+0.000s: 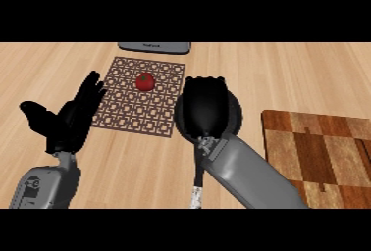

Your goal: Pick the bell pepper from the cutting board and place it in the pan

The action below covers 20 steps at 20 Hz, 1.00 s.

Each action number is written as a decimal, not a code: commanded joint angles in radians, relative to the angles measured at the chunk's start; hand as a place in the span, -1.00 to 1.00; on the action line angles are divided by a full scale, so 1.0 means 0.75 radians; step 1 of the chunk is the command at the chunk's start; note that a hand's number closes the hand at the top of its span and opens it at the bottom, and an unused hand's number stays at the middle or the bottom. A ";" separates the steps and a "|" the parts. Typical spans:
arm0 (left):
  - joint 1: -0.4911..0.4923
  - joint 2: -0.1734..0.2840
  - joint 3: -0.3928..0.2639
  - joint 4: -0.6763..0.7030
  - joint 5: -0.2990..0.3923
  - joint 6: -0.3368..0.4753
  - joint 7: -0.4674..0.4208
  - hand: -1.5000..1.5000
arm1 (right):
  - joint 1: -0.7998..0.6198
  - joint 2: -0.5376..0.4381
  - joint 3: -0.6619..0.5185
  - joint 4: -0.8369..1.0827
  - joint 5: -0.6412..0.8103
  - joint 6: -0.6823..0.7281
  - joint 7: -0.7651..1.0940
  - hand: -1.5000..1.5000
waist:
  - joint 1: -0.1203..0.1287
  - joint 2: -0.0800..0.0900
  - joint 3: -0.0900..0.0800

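Observation:
A red bell pepper (145,81) lies on a brown lattice-patterned board (138,110) at the upper middle of the counter. Just right of that board sits a black pan (238,112), mostly hidden under my right hand (206,105); its handle (198,184) runs toward the lower edge. My right hand is palm down with fingers bent over the pan, a little right of the pepper and not touching it. My left hand (69,122) stays open with fingers up at the left edge of the patterned board, holding nothing.
A checkered wooden board (319,157) lies at the right. A flat grey object (154,46) sits at the far edge, beyond the patterned board. The counter is light wood.

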<state>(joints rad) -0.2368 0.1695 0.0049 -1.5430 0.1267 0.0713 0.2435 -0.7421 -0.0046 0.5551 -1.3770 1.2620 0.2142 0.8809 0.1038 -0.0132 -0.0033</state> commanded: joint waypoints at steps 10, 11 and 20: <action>0.004 0.050 0.060 -0.004 0.020 -0.020 -0.007 0.00 | -0.391 0.005 0.210 0.042 -0.225 -0.149 0.701 1.00 | -0.043 0.016 0.001; -0.034 0.038 0.058 0.028 0.006 0.000 -0.003 0.00 | -0.407 0.005 0.200 0.039 -0.219 -0.165 0.713 1.00 | -0.061 0.018 0.002; 0.075 0.024 0.074 -0.035 0.007 0.019 -0.008 0.00 | -0.243 -0.039 -0.014 0.130 -0.069 -0.388 0.449 1.00 | -0.127 0.020 0.005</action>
<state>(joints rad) -0.2020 0.1993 0.0644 -1.5512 0.1362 0.0751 0.2346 -0.9762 -0.0199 0.6039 -1.3150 1.1656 0.0536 1.1467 0.0238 -0.0003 -0.0007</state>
